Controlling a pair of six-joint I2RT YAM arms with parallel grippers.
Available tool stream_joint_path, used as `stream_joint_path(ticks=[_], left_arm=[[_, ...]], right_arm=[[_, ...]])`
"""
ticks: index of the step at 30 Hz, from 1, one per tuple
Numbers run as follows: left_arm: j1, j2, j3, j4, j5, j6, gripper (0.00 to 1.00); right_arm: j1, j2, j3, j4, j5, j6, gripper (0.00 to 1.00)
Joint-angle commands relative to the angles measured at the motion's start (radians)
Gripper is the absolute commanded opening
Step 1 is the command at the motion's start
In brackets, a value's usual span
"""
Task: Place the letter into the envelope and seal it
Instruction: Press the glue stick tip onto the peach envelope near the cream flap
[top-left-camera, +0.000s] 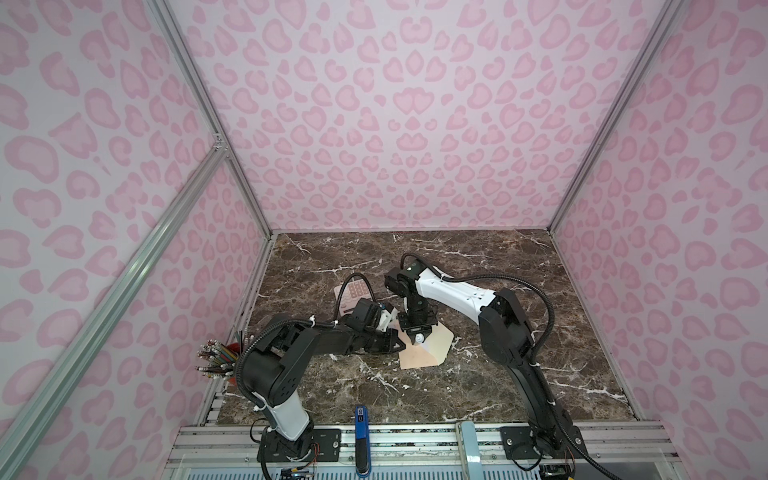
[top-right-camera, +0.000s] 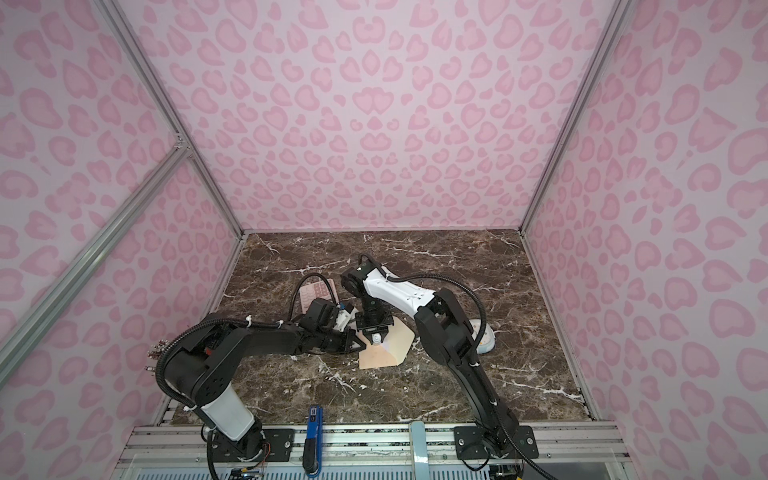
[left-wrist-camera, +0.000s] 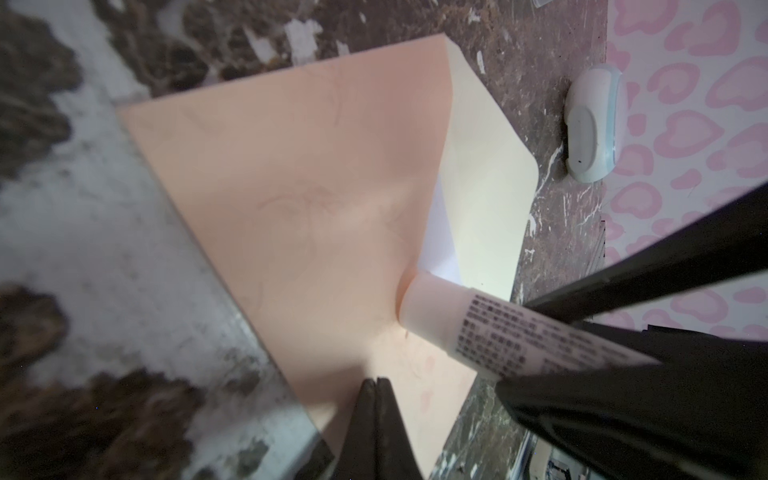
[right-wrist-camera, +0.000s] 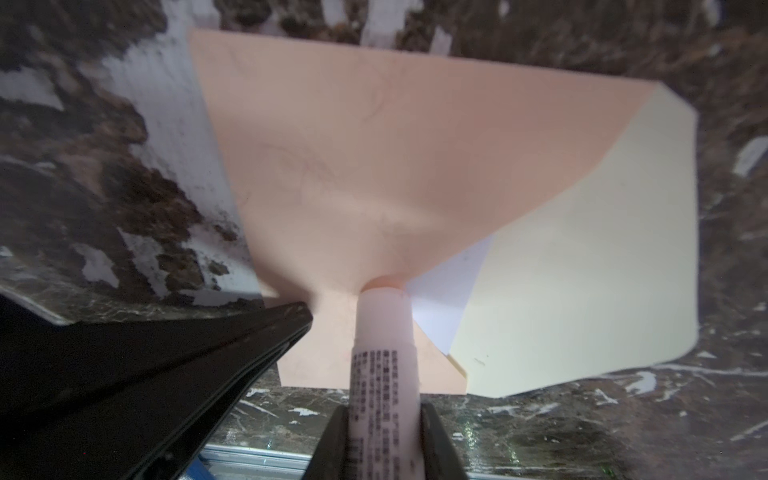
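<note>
Bench: brown marble.
Envelope: flat at bench centre, flap open and pointing right; long axis unclear under the arms.
Letter: inside envelope, only a white corner showing at mouth.
Left end effector: clenched, empty, tips at envelope's edge.
Right end effector: grasping glue stick, tip pressed to envelope at mouth.

The right end effector clamps a glue stick, its tip touching the envelope.
</note>
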Motion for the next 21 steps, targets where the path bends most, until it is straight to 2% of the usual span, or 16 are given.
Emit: stream_joint_path(ticks=[1, 15, 21], left_arm=[[0.001, 0.013, 0.006, -0.105, -0.063, 0.013, 0.04], [0.001, 0.013, 0.022, -0.157, -0.089, 0.025, 0.04], [0.001, 0.012, 0.021, -0.159, -0.093, 0.027, 0.04]], right_arm=[[-0.003, -0.031, -0.010, 0.008, 0.026, -0.010, 0.00], [-0.029, -0.130, -0.087, 0.053, -0.014, -0.007, 0.00], [-0.010, -0.100, -0.059, 0.058, -0.031, -0.004, 0.00]])
